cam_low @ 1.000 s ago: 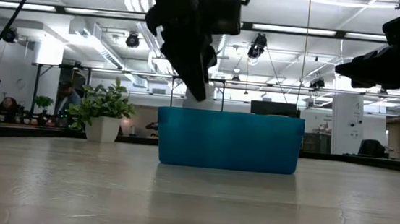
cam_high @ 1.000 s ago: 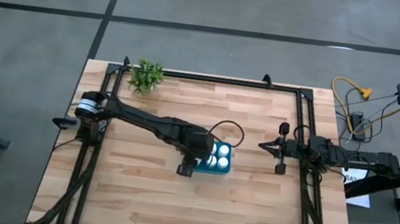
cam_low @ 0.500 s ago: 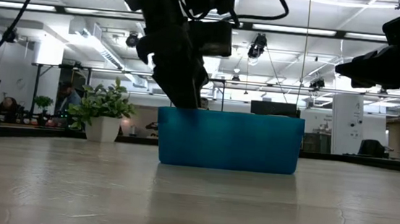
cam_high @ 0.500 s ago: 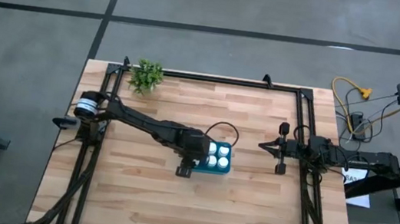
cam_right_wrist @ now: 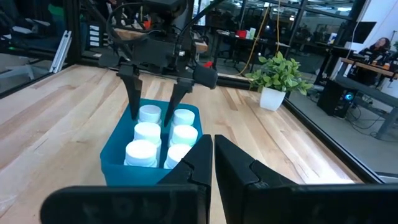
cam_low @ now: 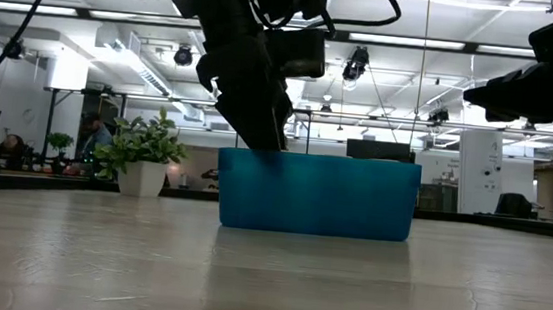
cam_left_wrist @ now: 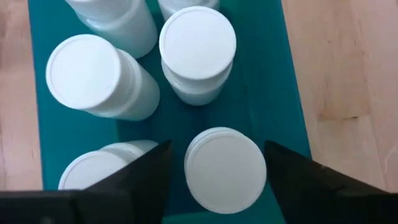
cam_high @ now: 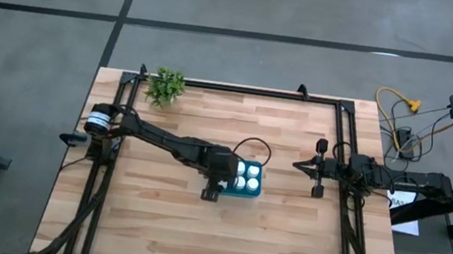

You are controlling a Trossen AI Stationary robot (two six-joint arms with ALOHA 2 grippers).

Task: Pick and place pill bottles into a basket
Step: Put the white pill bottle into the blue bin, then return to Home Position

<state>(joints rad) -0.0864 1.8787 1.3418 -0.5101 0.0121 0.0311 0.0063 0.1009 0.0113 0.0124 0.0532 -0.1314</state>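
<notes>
Six pill bottles [cam_right_wrist: 149, 134] stand upright in the basket [cam_right_wrist: 115, 155], in two rows of three, caps up. Your right wrist view counts them; they stand with gaps between them and have room to tip. The basket sits near the middle of the counter [cam_high: 282, 240], where either arm can reach it.

Your left hand [cam_left_wrist: 217, 165] hangs directly over the basket's left end. Its fingers [cam_left_wrist: 146, 174] are spread to either side of one bottle [cam_left_wrist: 225, 169] and not touching it: in the left wrist view, a gap shows on both sides of the cap. That bottle rests on the basket floor in the corner slot. Judged from this, it is a release: the fingers straddle the bottle so it stays standing as they clear.

No bottle shows on the counter outside the basket, so placement looks complete.

Your right hand [cam_right_wrist: 212, 152] waits at the counter's right edge, fingers pressed together, empty. It is well apart from the basket.

The small plant [cam_high: 166, 86] stands near the far left corner, out of both arms' way.
</notes>
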